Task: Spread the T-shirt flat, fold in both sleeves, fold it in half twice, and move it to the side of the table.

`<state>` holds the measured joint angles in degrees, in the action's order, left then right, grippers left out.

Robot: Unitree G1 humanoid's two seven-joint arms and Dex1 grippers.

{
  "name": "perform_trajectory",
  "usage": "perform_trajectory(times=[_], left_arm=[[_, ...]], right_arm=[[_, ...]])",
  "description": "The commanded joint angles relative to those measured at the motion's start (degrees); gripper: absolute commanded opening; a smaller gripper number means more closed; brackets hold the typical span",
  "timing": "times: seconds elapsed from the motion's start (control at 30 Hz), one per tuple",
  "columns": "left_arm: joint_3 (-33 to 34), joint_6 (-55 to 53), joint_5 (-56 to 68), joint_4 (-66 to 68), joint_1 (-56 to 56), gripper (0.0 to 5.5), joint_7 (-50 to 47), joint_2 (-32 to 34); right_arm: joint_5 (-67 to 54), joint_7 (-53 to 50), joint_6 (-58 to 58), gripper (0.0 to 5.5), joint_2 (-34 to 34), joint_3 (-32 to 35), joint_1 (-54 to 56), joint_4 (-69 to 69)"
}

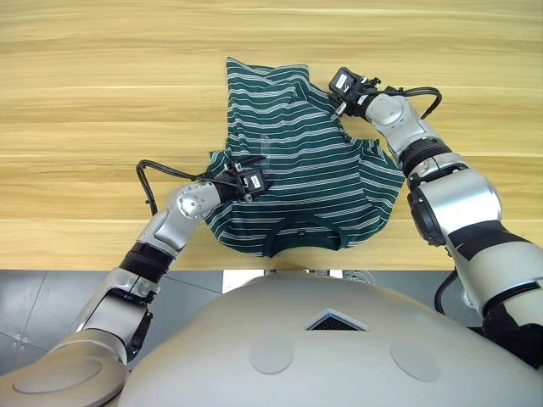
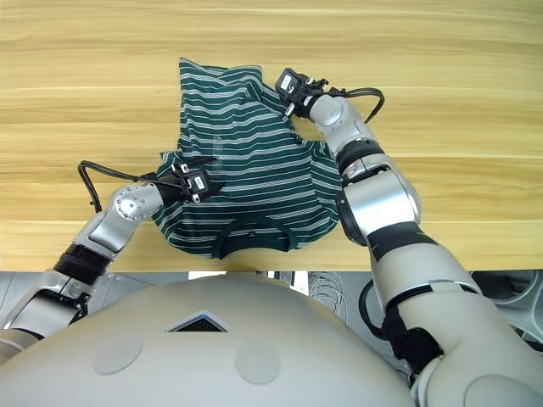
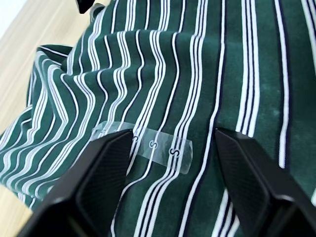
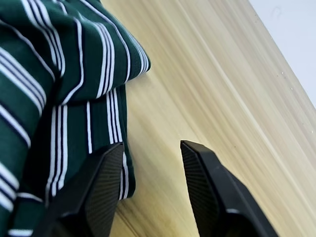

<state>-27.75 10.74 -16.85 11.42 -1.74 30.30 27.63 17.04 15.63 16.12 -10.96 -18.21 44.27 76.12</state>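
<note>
Hovering left hand [image 3: 173, 145] over T-shirt [image 1: 297, 161], right hand [image 4: 153, 148] at its edge

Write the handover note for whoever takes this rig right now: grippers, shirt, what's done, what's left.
Left gripper: open, fingers spread over the striped fabric on the shirt's left side.
Right gripper: open at the shirt's far right edge, one finger over the fabric edge, the other over bare table.
T-shirt: near the table's front edge, collar toward the robot, rumpled and creased.
Done: no fold visible.
Left: spread it flat, fold in both sleeves, halve it twice, move it to the table's side.
</note>
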Motion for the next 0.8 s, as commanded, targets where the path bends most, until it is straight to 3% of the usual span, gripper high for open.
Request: perform_trajectory(times=[0.03,0.2,0.8], left_arm=[[0.84,-1.28,-0.11,4.64,-5.35,2.96,0.39,2.58],[3.18,-1.03,1.21,2.13,-7.92,2.96,1.9,5.84],[3.37,-2.62,2.02,-5.03,-10.5,2.96,5.61,7.32]], right_arm=[[-0.82,-0.71,1.01,2.14,-0.28,2.79,2.27,0.36],[-1.28,0.6,1.41,2.14,-1.01,5.13,2.21,0.35],[1.55,9.26,0.5,2.14,2.34,4.05,-1.03,1.0]])
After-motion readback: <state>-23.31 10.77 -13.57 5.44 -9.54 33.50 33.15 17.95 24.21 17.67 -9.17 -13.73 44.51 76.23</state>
